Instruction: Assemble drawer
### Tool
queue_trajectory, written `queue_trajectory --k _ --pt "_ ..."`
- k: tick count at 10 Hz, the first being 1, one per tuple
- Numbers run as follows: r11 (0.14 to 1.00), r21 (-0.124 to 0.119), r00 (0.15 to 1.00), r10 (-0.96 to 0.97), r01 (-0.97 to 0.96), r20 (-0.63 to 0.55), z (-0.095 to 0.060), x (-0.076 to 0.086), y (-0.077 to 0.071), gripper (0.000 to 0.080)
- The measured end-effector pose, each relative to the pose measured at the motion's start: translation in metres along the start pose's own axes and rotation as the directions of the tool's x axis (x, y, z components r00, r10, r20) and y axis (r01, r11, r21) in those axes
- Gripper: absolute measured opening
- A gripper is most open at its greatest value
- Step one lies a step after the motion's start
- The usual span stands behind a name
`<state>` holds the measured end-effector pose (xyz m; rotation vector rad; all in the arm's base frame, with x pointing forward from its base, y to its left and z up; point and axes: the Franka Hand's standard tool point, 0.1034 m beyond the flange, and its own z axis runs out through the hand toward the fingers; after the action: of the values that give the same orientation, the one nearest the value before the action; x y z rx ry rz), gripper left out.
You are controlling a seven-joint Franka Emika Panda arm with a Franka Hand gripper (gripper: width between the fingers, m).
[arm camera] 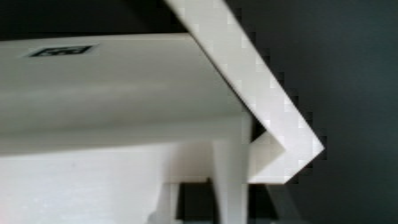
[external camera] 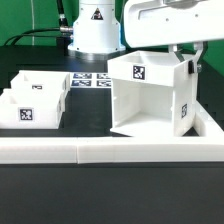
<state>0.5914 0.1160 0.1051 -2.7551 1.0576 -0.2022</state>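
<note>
Standing open-fronted on the black table [external camera: 110,195], toward the exterior view's right, the housing [external camera: 150,100] shows one square tag [external camera: 139,71] on its top. The two trays [external camera: 30,105] sit one in front of the other, well apart from it on the exterior view's left, neither one slotted in. The gripper [external camera: 188,62] hangs at the housing's upper far corner, touching it. Its jaws are nearly shut and pinch the wall.

I judge the step in hand to be squaring up the housing before a tray goes in. The next move calls for a firm hold on that wall without tipping the box.

The low rail [external camera: 110,152] runs across the front and the marker board [external camera: 92,80] lies behind. The trays' knobs are not visible, and the blurred wrist view gives white panel edges, a square tag and the dark finger pads on either side of the wall.
</note>
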Motion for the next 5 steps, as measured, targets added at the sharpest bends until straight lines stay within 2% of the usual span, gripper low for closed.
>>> queue_trajectory --k 5 --pt "0.972 0.013 0.972 0.234 -0.234 0.003 -0.0016 0.0044 0.0003 0.0044"
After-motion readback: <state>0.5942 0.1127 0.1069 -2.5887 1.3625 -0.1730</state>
